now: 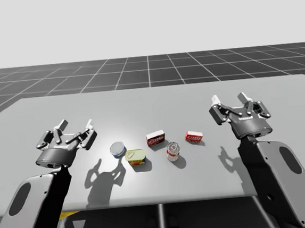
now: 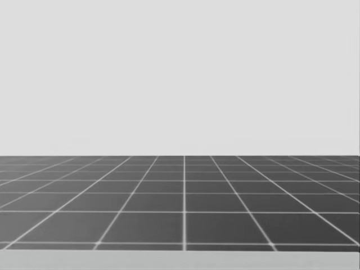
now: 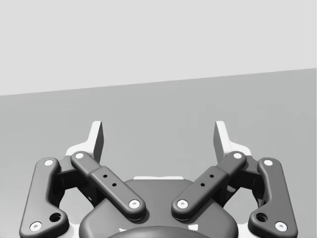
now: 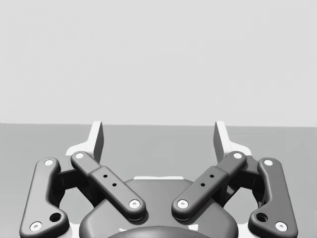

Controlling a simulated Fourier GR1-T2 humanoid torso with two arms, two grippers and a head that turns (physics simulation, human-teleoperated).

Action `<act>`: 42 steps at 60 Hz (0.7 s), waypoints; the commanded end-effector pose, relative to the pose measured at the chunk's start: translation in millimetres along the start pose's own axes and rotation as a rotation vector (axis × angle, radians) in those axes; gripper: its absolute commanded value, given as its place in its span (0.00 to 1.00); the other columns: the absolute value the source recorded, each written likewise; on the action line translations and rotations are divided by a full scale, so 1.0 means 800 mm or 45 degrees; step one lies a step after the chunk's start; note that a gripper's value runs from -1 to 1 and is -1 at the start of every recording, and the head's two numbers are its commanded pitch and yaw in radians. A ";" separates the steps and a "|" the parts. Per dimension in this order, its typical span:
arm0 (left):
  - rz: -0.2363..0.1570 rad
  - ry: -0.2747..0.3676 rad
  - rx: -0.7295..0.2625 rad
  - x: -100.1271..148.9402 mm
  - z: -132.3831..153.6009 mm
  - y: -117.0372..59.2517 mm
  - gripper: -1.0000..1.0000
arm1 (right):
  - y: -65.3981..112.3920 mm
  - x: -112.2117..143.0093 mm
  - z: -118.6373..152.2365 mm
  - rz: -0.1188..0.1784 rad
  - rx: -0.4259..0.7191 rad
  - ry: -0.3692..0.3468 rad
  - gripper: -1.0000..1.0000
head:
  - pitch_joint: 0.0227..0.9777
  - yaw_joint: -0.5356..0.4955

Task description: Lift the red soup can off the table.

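Red soup can point(image 1: 173, 151) stands upright on the grey surface point(image 1: 151, 103), near the front edge and a little right of centre. Silver lid faces up. Nothing touches it.

Just behind it to the left: a small red box point(image 1: 156, 139). Behind it to the right: a second red box point(image 1: 193, 136), about as near. Neither touches the can.

Left of the can, apart from it: a low yellow-and-green can point(image 1: 136, 157). Just beyond that, close beside it, a short blue can point(image 1: 118, 149) shows a silver face.

Our left hand point(image 1: 76, 125) hovers over the left part of the surface, well apart from the blue can. Its fingers are spread wide and hold nothing. Our right hand point(image 1: 228, 99) is over the right part, well apart from the second red box, likewise spread and holding nothing. Both cast shadows on the surface towards the front edge.

Each wrist view has bare grey surface between and ahead of the spread fingers.

The head view looks level, out over a dark gridded floor point(image 2: 184, 202).
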 end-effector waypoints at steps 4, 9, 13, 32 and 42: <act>-0.002 0.003 0.004 0.000 0.000 0.001 0.00 | 0.000 0.004 0.003 -0.001 -0.010 -0.067 0.00 | 0.06 0.54; -0.001 0.003 0.007 -0.001 0.000 0.002 0.00 | -0.001 0.002 -0.001 0.005 0.004 -0.027 0.00 | 0.09 0.54; 0.000 0.006 0.013 -0.001 0.000 0.002 0.00 | -0.001 0.000 -0.002 -0.009 0.003 -0.009 0.00 | 0.14 0.54; -0.009 0.012 0.020 -0.001 0.000 0.004 0.00 | -0.003 -0.002 -0.006 -0.004 -0.017 -0.003 0.00 | 0.46 0.54; -0.015 0.012 0.016 -0.001 -0.001 0.004 0.00 | -0.002 -0.004 -0.008 0.005 -0.018 0.005 0.00 | 0.63 0.50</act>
